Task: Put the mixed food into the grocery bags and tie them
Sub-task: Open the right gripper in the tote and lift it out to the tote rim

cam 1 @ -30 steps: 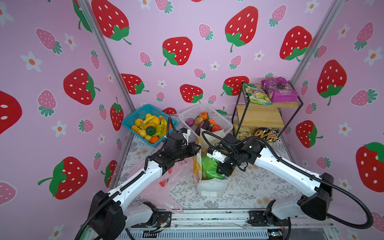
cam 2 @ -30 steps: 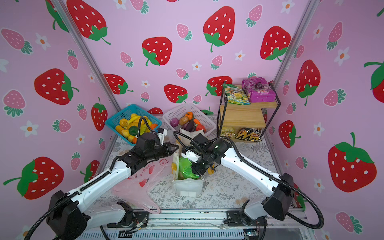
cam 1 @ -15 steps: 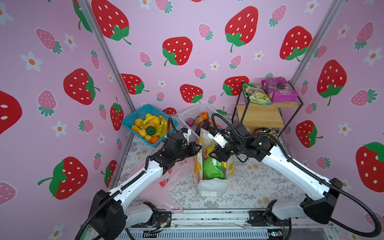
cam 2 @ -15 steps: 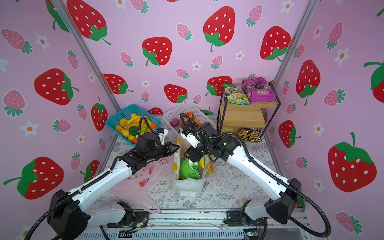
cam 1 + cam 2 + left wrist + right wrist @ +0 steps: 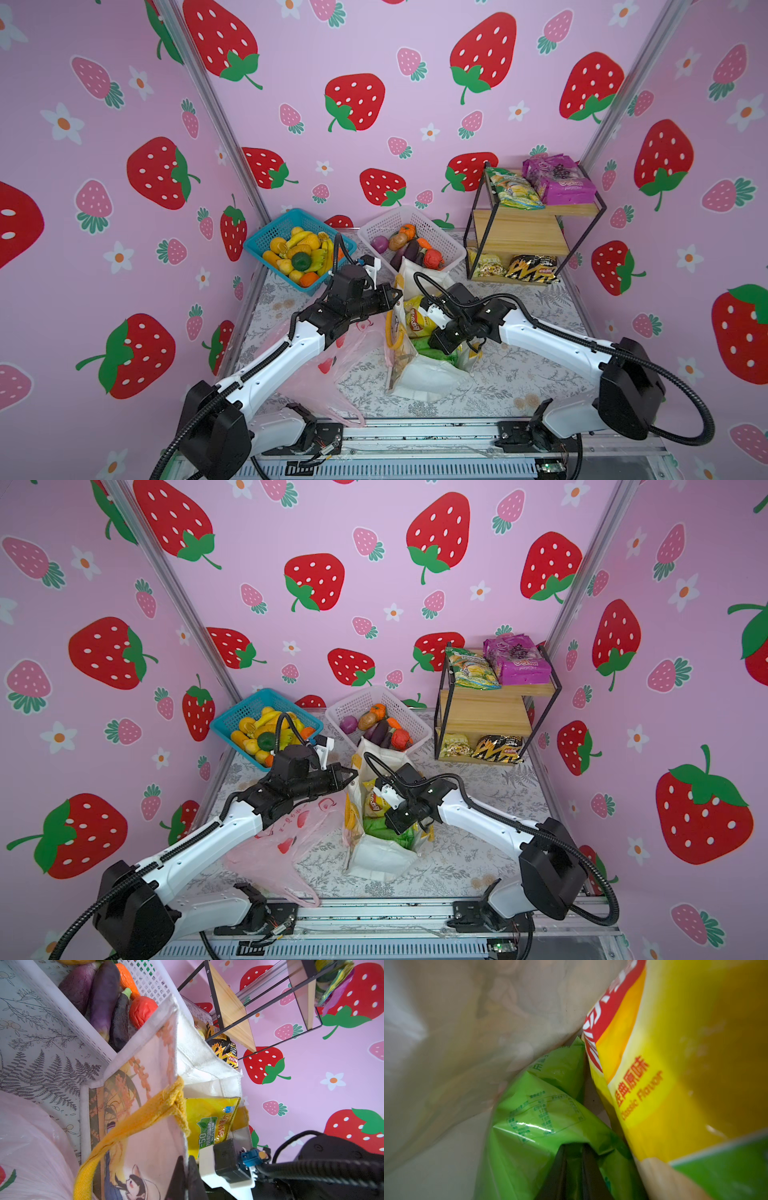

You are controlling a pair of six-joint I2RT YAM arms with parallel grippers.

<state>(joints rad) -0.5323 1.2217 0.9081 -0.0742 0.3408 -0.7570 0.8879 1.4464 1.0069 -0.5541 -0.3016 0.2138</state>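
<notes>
Snacks sit inside the white tote (image 5: pixel 419 374), which stands open in the middle of the table (image 5: pixel 519 374). A yellow handle (image 5: pixel 392 336) hangs down its left side. The yellow crisp packet (image 5: pixel 417 322) stands up in the far part of the tote. The green snack packet (image 5: pixel 432 353) lies lower down, on the near side of it. In the right wrist view the two packets touch.

The left fingers (image 5: pixel 390 295) are pressed together on the tote's top edge at its far left corner, pinching the cloth. In the left wrist view the tote's wall goes in between them.

The right arm comes in from the right and dips down into the tote. The right fingers (image 5: pixel 556 1178) are close together with a thin gap, right up against the green snack packet. I cannot tell if they pinch it.

The pink plastic bag (image 5: pixel 324 374) with red fruit prints lies crumpled on the table just left of the tote, under the left arm.

At the far left, the blue basket (image 5: pixel 266 239) holds toy fruits, with a dark green round fruit (image 5: pixel 300 261) among yellow ones. The white basket (image 5: pixel 382 226) of toy vegetables sits just behind the tote. At the far right, a shelf (image 5: pixel 519 232) holds a purple packet (image 5: pixel 559 183) on top and a black-and-yellow packet (image 5: pixel 532 268) at the bottom.
</notes>
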